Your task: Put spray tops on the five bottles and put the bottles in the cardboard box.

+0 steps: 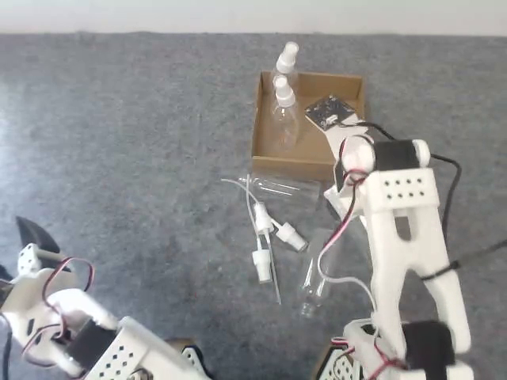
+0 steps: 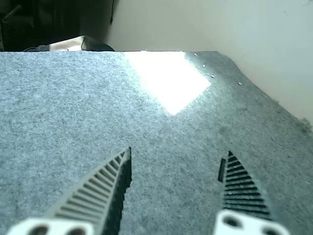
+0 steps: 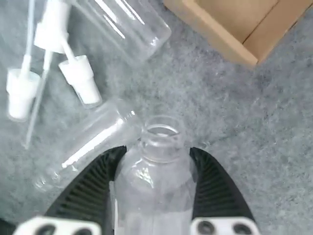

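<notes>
An uncapped held bottle (image 3: 156, 191) is gripped between the right fingers (image 3: 93, 188), which are clenched against its two sides below the shoulder. Its open neck is pointed away from the wrist. Whether its base is rested on the worktop (image 3: 254, 127) cannot be told.

Just beside the held bottle, close to one finger, a second bottle (image 3: 88, 142) is laid on its side, also uncapped. Farther out, a third bottle (image 3: 127, 24) is laid on its side without a top, near the front wall of the cardboard box (image 3: 230, 29).

Three loose spray tops (image 3: 80, 81) are scattered on the worktop next to these two lying bottles, their thin dip tubes attached. In the high view they are seen between the third bottle and the second bottle.

Inside the cardboard box one capped bottle (image 1: 283, 115) is seen. Another capped bottle (image 1: 285, 62) is seen at the far left corner, its spray top raised above the wall.

Five bottles are counted: one gripped, two lying, two capped at the box. Five spray tops are counted: three loose, two fitted.

The left fingers (image 2: 105, 188) are spread wide and released, with nothing between them, over bare worktop well apart from the bottles.
</notes>
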